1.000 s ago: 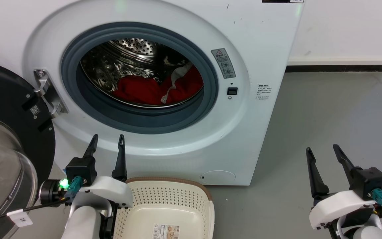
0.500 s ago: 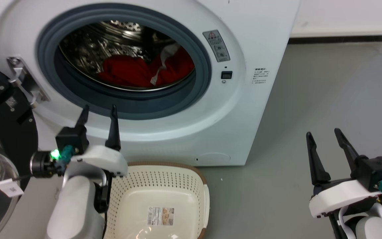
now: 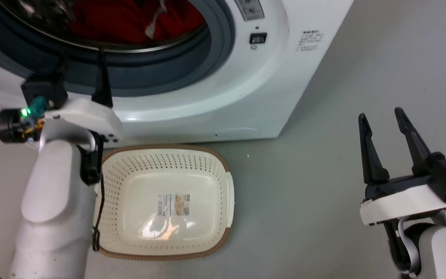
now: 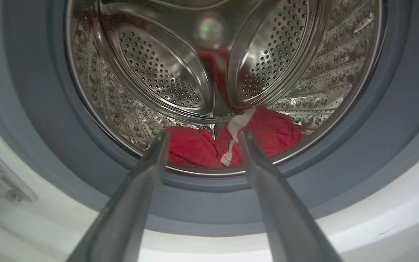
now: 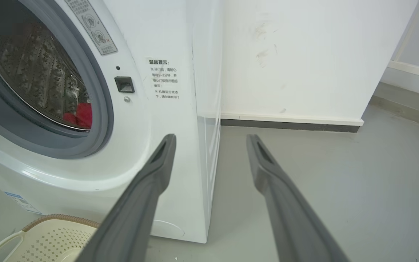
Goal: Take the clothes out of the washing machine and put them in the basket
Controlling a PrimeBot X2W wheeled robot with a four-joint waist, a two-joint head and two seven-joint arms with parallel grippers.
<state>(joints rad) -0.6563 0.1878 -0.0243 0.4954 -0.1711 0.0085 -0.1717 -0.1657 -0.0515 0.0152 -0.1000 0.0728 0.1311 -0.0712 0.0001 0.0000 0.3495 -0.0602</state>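
**Item 1.** Left gripper [image 3: 81, 58]: 2 long dark fingers spread apart, holding nothing. It stands at the lower lip of the opening of the large white front-loading washing machine [image 3: 246, 89]. The tips are level with the machine's grey rubber ring [image 3: 192, 66] and point into its perforated steel drum [image 4: 158, 72].

**Item 2.** Right gripper [image 3: 379, 113]: 2 long dark fingers spread apart, holding nothing. It hangs over the grey floor [image 3: 323, 201], well to the right of the washing machine's front corner.

**Item 3.** Soft bright red fabric clothes [image 4: 191, 147]: heaped on the bottom of the drum, inside the washing machine. 1 piece carries a white-grey band [image 4: 236, 125]. In the left wrist view the heap shows between and beyond the left gripper's tips.

**Item 4.** Low oblong cream plastic basket with perforated sides and a brown woven-look rim [image 3: 168, 148]: on the floor just in front of the washing machine's base, below the opening. 1 paper label [image 3: 173, 204] lies on its floor.

**Item 5.** Washing machine front: 1 grey warning sticker [image 5: 92, 27] and 1 small black latch recess [image 3: 258, 38], both just right of the opening. A white wall [image 5: 304, 54] stands behind the machine.
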